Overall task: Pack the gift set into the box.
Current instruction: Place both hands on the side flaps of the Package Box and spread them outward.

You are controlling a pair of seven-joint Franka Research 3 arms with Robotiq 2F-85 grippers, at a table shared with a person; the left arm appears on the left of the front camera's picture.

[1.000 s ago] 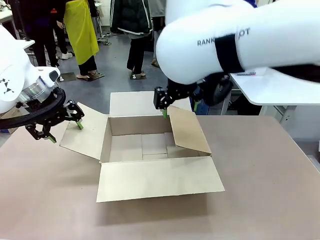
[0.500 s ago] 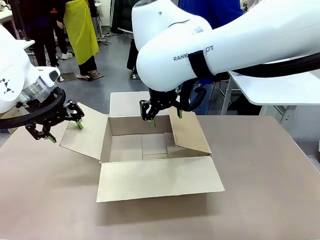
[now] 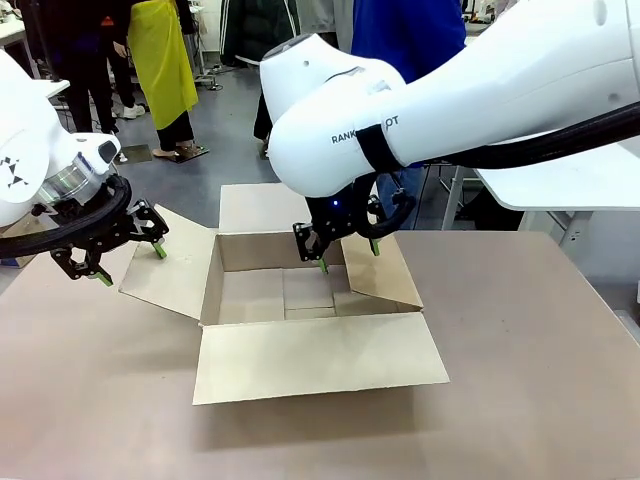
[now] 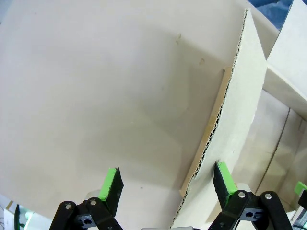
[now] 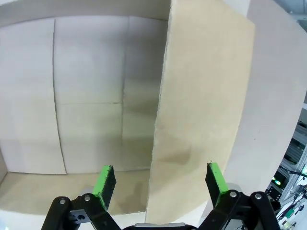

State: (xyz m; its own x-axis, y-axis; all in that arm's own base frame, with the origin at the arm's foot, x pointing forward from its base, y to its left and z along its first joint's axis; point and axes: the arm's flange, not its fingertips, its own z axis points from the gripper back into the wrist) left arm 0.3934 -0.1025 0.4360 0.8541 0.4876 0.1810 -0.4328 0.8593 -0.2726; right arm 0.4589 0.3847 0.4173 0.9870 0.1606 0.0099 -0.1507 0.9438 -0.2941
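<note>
The box (image 3: 320,357) is a large brown carton standing open at mid-table, its bare floor (image 5: 86,96) visible. Its left flap (image 3: 165,270) lies spread outward, and the right flap (image 3: 380,262) leans in over the opening. My left gripper (image 3: 131,264) is open at the outer end of the left flap, whose corrugated edge (image 4: 216,120) runs between the fingers of the left gripper (image 4: 167,178). My right gripper (image 3: 348,256) is open and straddles the top edge of the right flap (image 5: 201,96), one finger on each side of the right gripper (image 5: 160,178). The gift set is out of view.
A person in a blue top (image 3: 405,30) stands at the far side behind my right arm. A white table (image 3: 560,180) stands at the right rear. More people stand on the floor at the back left. Bare tabletop (image 3: 540,380) surrounds the box.
My right arm has swung left and down, bringing its open gripper from above the far rim onto the right flap's edge. The left arm and the box have not moved.
</note>
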